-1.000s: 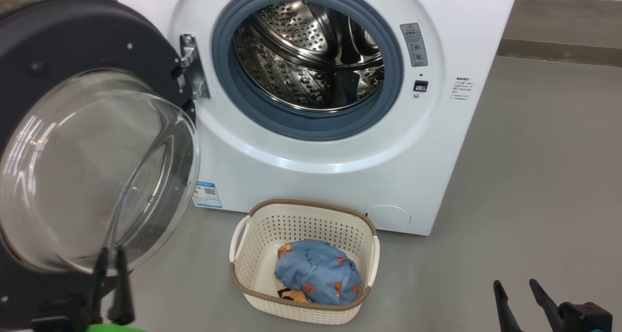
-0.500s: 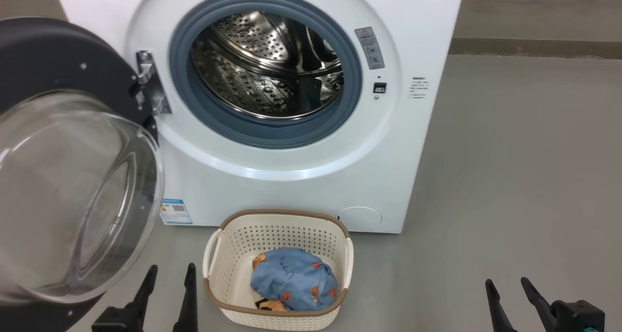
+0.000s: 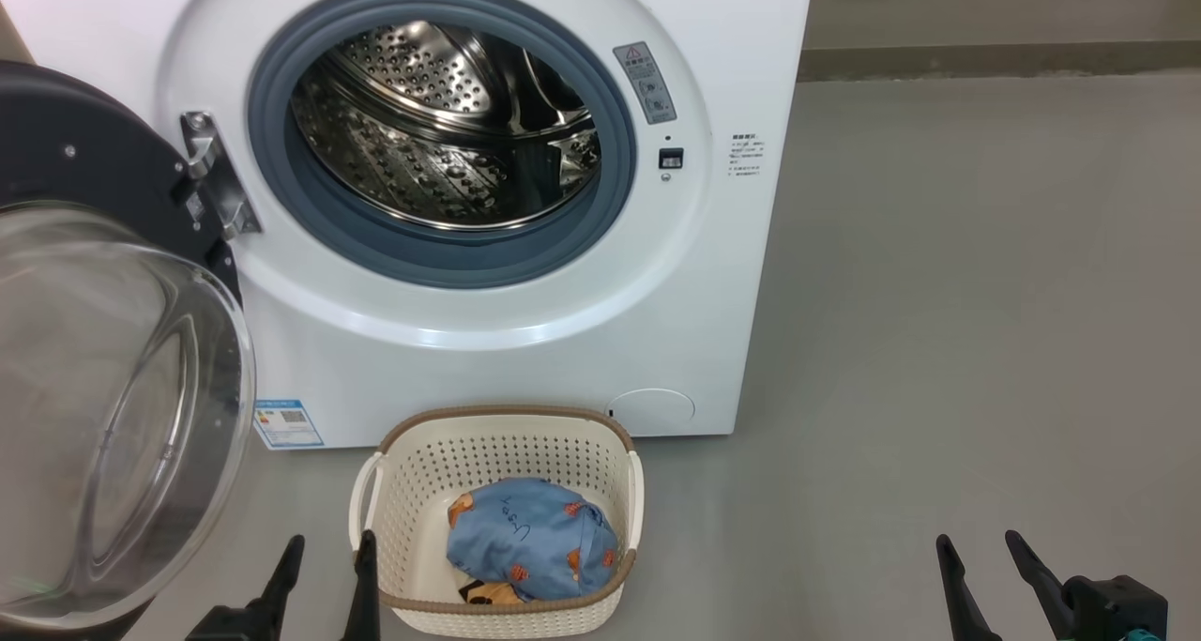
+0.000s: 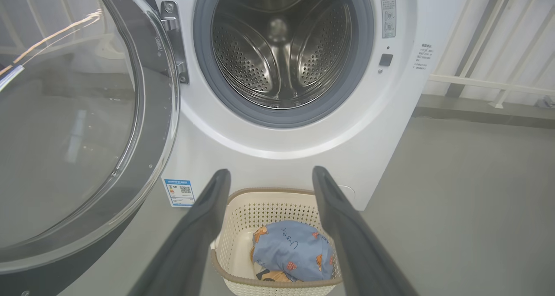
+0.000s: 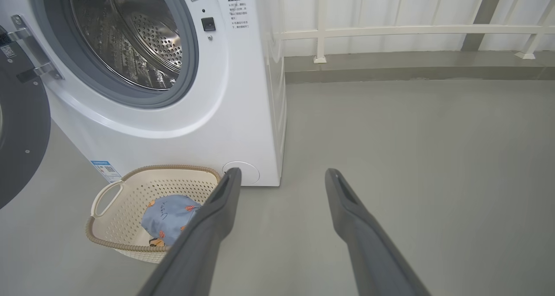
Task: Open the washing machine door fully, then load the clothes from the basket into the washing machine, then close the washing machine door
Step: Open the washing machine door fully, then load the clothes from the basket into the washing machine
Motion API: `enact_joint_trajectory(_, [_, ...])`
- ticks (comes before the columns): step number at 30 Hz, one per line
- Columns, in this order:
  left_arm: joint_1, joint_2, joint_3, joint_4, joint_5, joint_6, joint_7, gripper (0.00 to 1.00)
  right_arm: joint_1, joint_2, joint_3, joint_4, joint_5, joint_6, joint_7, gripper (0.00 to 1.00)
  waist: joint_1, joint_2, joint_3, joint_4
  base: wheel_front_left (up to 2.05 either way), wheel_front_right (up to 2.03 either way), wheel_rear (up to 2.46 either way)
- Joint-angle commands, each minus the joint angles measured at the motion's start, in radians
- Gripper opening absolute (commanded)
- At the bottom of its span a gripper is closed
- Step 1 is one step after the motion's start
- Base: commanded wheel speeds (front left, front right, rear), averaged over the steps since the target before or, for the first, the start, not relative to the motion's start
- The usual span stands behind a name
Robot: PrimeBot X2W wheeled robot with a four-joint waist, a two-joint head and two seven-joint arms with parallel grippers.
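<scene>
Clothes point(image 3: 530, 538) sit in the basket point(image 3: 422, 472) before the washer point(image 3: 525, 369), door point(image 3: 94, 162) open wide; left gripper point(image 3: 333, 536) and right gripper point(image 3: 977, 536) spread, empty.

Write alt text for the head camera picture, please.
A white washing machine stands with its round black door swung open to the left, steel drum bare. On the grey floor before it a cream basket holds light blue clothes; the robot's open left gripper and right gripper sit at the bottom edge.

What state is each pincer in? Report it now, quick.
Left pincer: open, holding nothing.
Right pincer: open, holding nothing.
</scene>
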Motion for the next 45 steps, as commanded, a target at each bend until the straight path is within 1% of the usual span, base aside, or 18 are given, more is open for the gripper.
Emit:
enact_joint_trajectory(1, [-0.049,0.013,0.036,-0.013,0.001,-0.002,-0.015,1.0,-0.037,-0.017,0.021,-0.029,-0.011,0.005,-0.003,1.0,0.0,-0.0001,0.005,-0.004,0.0,0.0,0.0])
enact_joint_trajectory(14, [-0.056,0.015,0.036,0.009,0.005,-0.005,-0.028,1.0,-0.042,-0.017,0.016,-0.021,-0.002,0.005,-0.009,1.0,0.0,-0.0001,0.015,-0.006,0.0,0.0,0.0])
enact_joint_trajectory(21, [-0.057,0.012,0.037,0.018,0.0,0.006,-0.022,1.0,-0.044,-0.017,0.02,-0.012,0.002,0.005,-0.012,1.0,0.0,-0.0001,0.016,-0.006,0.0,0.0,0.0])
enact_joint_trajectory(24, [-0.058,0.012,0.037,0.021,-0.008,0.004,-0.015,1.0,-0.045,-0.017,0.02,-0.011,0.004,0.005,-0.013,1.0,0.0,-0.0001,0.018,-0.006,0.25,-0.25,0.0])
enact_joint_trajectory(26, [-0.059,0.009,0.037,0.023,-0.015,0.002,-0.009,1.0,-0.046,-0.017,0.022,-0.009,0.019,0.005,-0.013,1.0,0.0,-0.0001,0.018,-0.005,0.59,-0.59,0.0])
enact_joint_trajectory(33, [-0.067,0.015,0.03,0.022,-0.009,0.001,-0.013,1.0,-0.048,-0.017,0.02,-0.007,0.015,0.005,-0.014,1.0,0.0,-0.0001,0.02,-0.004,1.24,-1.24,0.0])
enact_joint_trajectory(37, [-0.072,0.016,0.028,0.021,-0.017,-0.016,-0.016,1.0,-0.048,-0.017,0.017,-0.007,0.015,0.005,-0.013,1.0,0.0,-0.0001,0.021,-0.001,1.49,-1.49,0.0])
enact_joint_trajectory(45, [-0.067,0.017,0.025,0.033,-0.02,-0.007,-0.015,1.0,-0.049,-0.017,0.018,-0.005,0.014,0.005,-0.013,1.0,0.0,-0.0001,0.016,-0.001,0.67,-0.67,0.0])
